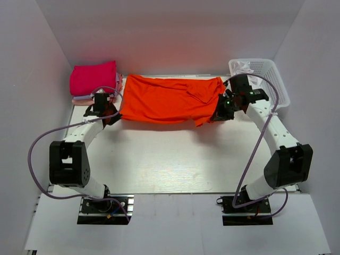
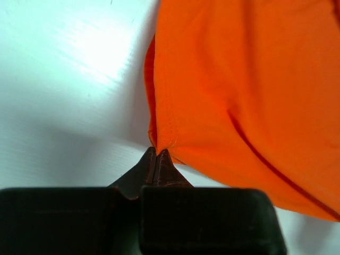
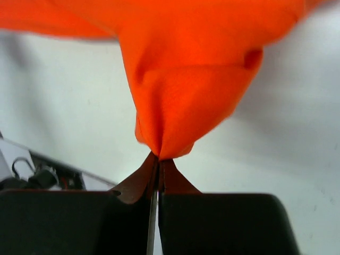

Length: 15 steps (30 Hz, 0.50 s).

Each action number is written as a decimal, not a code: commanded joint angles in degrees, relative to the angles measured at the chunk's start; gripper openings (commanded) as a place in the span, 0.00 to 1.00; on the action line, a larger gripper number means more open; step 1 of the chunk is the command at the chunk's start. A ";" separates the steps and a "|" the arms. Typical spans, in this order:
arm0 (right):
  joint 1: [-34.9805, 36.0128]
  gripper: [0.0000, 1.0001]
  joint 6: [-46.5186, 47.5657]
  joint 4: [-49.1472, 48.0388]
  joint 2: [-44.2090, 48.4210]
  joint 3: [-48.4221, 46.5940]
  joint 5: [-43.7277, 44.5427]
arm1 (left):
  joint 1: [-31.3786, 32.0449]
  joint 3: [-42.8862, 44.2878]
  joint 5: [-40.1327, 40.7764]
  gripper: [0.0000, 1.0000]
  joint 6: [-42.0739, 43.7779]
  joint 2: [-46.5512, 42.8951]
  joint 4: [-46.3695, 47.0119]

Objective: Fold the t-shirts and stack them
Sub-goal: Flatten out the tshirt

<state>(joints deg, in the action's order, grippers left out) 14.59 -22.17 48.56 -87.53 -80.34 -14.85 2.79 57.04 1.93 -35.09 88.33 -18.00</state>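
Both jaws are pressed together: left gripper (image 2: 156,153) pinches the orange shirt (image 1: 164,98) at its left edge, right gripper (image 3: 158,157) at its right.

The left arm (image 1: 79,133) and right arm (image 1: 271,125) reach forward, elbows bent. The left end effector (image 2: 156,152) pinches the shirt (image 1: 164,98) edge, jaws together. The right end effector (image 3: 158,157) pinches its opposite corner.

Top external: mounted high behind the arm bases, facing down and forward; takes in the whole tabletop (image 1: 170,170) out to the back wall.
Left wrist: very near, sighting along the left fingers (image 2: 143,172) onto the orange-red t-shirt (image 2: 239,95) edge.
Right wrist: equally near, right fingers (image 3: 172,183) at frame bottom, cloth above.
All three share shirt and tabletop.
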 commanded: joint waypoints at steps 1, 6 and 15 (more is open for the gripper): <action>-0.96 0.00 -0.67 15.67 1.91 2.60 -3.43 | -0.24 1.85 2.28 0.00 1.25 -3.43 -2.21; -2.72 0.00 -0.59 18.58 1.05 17.57 -5.63 | -0.24 -0.16 3.42 0.00 1.25 -3.44 -3.70; -4.39 0.00 4.86 26.42 -8.97 -11.66 2.47 | -0.24 5.52 0.53 0.00 3.01 -2.91 -4.41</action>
<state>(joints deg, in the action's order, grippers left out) 10.94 -19.86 72.60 -95.77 -81.62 -12.97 2.79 57.80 3.44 -33.36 86.17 -22.76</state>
